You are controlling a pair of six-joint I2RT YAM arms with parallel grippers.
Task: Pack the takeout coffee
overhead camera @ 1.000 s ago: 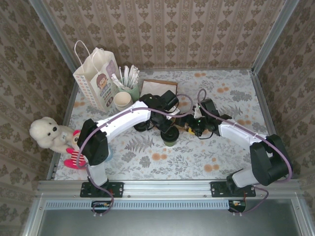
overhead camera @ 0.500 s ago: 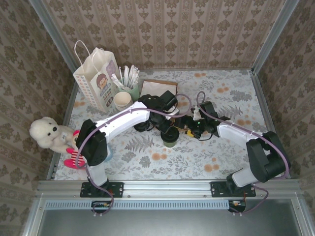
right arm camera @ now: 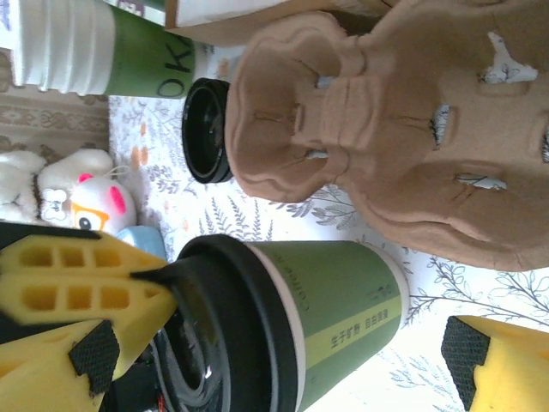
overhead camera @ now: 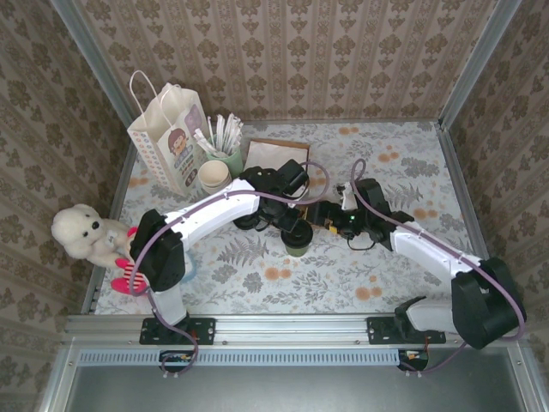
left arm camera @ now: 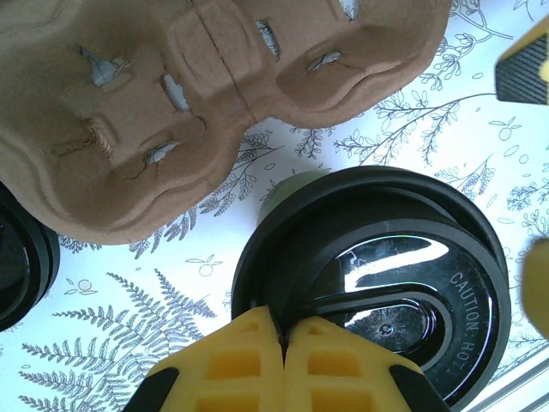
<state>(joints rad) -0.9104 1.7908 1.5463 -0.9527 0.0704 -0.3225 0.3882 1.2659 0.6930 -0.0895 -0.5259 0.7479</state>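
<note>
Fern-printed tablecloth [left arm camera: 111, 343] is lying under everything, and the takeout coffee [left arm camera: 377, 266] is standing upright on it directly beneath the left gripper [left arm camera: 281, 330], whose fingers are pressing tightly together at the rim of the black lid. Opposite, the right gripper [overhead camera: 330, 219] is gaping fully wide and gripping nothing, with the cup sitting just ahead of its fingertips and the brown cardboard carrier [right arm camera: 386, 146] lying beside the cup.

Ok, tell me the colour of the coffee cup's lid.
Black lid, glossy, clearest in the left wrist view.
</note>
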